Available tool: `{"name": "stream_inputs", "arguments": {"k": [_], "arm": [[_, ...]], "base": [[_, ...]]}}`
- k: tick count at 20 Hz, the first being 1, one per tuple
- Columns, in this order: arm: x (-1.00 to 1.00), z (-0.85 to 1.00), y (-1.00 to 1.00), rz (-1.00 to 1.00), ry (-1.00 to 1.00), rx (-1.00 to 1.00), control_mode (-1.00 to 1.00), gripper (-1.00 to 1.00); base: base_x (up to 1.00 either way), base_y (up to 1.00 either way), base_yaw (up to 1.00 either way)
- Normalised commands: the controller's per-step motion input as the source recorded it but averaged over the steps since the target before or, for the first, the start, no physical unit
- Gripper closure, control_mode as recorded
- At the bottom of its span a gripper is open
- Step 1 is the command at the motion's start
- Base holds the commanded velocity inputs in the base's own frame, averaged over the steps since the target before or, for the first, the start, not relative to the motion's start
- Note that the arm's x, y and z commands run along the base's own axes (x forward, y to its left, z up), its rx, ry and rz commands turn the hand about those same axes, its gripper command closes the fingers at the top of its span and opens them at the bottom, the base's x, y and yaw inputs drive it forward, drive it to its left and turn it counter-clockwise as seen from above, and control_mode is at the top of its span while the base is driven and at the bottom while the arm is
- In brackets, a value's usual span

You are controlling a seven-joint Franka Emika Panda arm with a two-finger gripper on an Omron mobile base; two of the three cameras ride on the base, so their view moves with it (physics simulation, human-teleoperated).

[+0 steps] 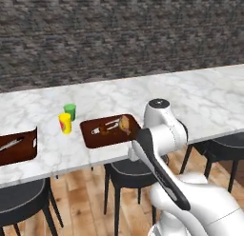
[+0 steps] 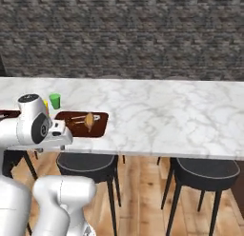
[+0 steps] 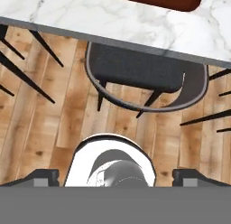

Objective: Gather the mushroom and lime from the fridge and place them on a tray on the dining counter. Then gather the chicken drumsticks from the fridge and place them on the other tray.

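Jaws spread wide and empty, the gripper (image 3: 115, 177) points down at a black stool (image 3: 144, 78) beside the marble counter (image 3: 90, 20) edge.

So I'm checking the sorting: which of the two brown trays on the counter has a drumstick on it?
The tray right of the yellow cup and green cup; a drumstick lies on it. The left-edge tray shows none.

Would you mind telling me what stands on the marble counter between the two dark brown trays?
A yellow cup and a green cup stand between the left tray and the tray with food, in the left base view.
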Motion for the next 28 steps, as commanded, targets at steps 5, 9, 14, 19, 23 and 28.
{"name": "stream_inputs", "arguments": {"k": [5,9,14,19,23,28], "arm": [[0.00,0.00,0.00,0.00,0.00,0.00,1.00,-1.00],[0.00,0.00,0.00,0.00,0.00,0.00,1.00,-1.00],[0.00,0.00,0.00,0.00,0.00,0.00,1.00,-1.00],[0.00,0.00,0.00,0.00,0.00,0.00,1.00,-1.00],[0.00,0.00,0.00,0.00,0.00,0.00,1.00,-1.00],[0.00,0.00,0.00,0.00,0.00,0.00,1.00,-1.00]], "base": [[-0.45,0.98,-0.13],[-0.19,1.00,-0.20],[-0.10,1.00,-0.21],[-0.16,1.00,-0.21],[-0.13,1.00,-0.21],[-0.10,1.00,-0.20]]}}
